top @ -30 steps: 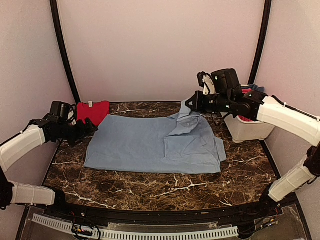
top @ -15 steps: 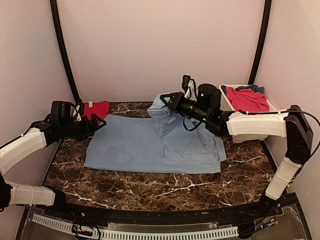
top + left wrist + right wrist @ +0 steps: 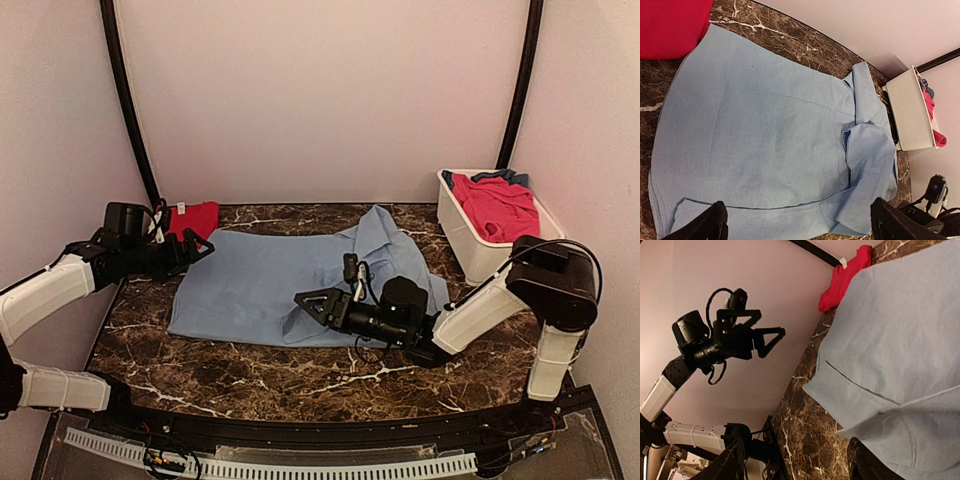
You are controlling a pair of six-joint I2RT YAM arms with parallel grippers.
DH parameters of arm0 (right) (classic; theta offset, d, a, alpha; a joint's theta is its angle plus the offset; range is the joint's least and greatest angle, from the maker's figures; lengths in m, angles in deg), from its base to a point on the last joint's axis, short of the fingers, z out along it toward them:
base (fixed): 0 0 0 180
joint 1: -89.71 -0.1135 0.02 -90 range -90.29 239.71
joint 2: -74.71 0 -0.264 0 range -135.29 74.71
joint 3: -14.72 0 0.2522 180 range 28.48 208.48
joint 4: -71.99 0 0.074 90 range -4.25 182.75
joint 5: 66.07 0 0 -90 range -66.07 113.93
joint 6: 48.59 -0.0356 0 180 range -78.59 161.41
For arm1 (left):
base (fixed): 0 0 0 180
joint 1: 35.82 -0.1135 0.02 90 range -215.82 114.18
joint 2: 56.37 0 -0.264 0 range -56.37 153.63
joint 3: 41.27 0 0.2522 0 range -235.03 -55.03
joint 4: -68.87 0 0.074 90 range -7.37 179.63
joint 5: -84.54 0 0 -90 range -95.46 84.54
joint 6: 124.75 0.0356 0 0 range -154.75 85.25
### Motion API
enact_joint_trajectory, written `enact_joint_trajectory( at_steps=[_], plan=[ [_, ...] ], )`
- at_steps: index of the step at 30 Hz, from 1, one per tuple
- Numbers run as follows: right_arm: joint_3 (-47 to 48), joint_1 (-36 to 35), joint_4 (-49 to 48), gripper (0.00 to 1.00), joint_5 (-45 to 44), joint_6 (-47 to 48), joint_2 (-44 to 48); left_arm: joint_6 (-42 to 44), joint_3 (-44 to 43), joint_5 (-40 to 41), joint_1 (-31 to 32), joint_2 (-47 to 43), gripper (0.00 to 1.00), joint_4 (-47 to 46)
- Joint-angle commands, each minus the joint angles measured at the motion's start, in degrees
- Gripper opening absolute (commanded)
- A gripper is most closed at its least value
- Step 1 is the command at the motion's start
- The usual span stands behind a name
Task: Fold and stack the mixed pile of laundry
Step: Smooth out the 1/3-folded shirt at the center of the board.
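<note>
Top external view shows the light-blue shirt [image 3: 250,280] spread on the worktop [image 3: 300,372] mid-fold, right side turned inward, right fingers [image 3: 320,300] parted and empty low over its near hem, left fingers [image 3: 203,244] wide and empty by its far-left corner; next, I judge, regrasp an edge.

Your right arm [image 3: 478,308] stretches low toward the left, the right end effector [image 3: 305,304] with jaws parted and gripping nothing. Your left arm [image 3: 45,290] bends inward, the left end effector [image 3: 203,247] spread wide.
</note>
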Motion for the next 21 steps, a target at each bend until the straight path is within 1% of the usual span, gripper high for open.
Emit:
enact_joint_trajectory(
  at_steps=[1, 4, 7, 8, 10, 12, 14, 16, 17, 21],
  plan=[
    [-3.3, -1.8, 0.1, 0.68, 2.1, -0.8, 0.7, 0.5, -0.4, -1.2, 0.4, -0.9, 0.99, 2.4],
    [-5.7, -2.3, 14.1, 0.69, 0.6, 0.0, 6.6, -0.3, 1.0, -1.9, 1.2, -2.1, 0.99, 3.4],
    [-10.8, -3.0, 21.4, 0.69, -0.6, 1.2, 15.4, -1.3, 2.0, -1.5, 4.1, -2.6, 0.99, 3.6],
    [-11.7, -3.4, 25.0, 0.69, -1.8, 2.3, 18.6, -1.6, 2.5, -1.2, 6.0, -2.5, 0.99, 3.1],
    [-11.3, -3.6, 34.8, 0.69, -3.8, 6.0, 24.5, -1.9, 3.2, -1.5, 8.8, -1.5, 0.98, 1.4],
    [-8.3, -3.2, 46.1, 0.71, -9.0, 11.3, 29.6, -2.4, 2.9, -1.4, 11.1, 0.9, 0.95, -0.1],
    [-5.8, -2.6, 54.4, 0.76, -12.7, 15.6, 33.4, -2.7, 2.1, -2.7, 12.8, 4.8, 0.94, -2.4],
    [-4.6, -0.6, 59.4, 0.79, -14.1, 17.2, 36.0, -1.3, 0.4, -3.7, 14.9, 9.8, 0.93, -4.4],
    [-4.6, 1.0, 61.2, 0.8, -13.3, 17.4, 37.1, -0.5, -1.7, -4.4, 15.6, 13.5, 0.94, -5.0],
    [-6.8, 6.6, 62.9, 0.8, -8.6, 17.2, 42.1, 6.2, -9.7, -3.0, 20.8, 24.7, 0.93, -1.6]
  ],
)
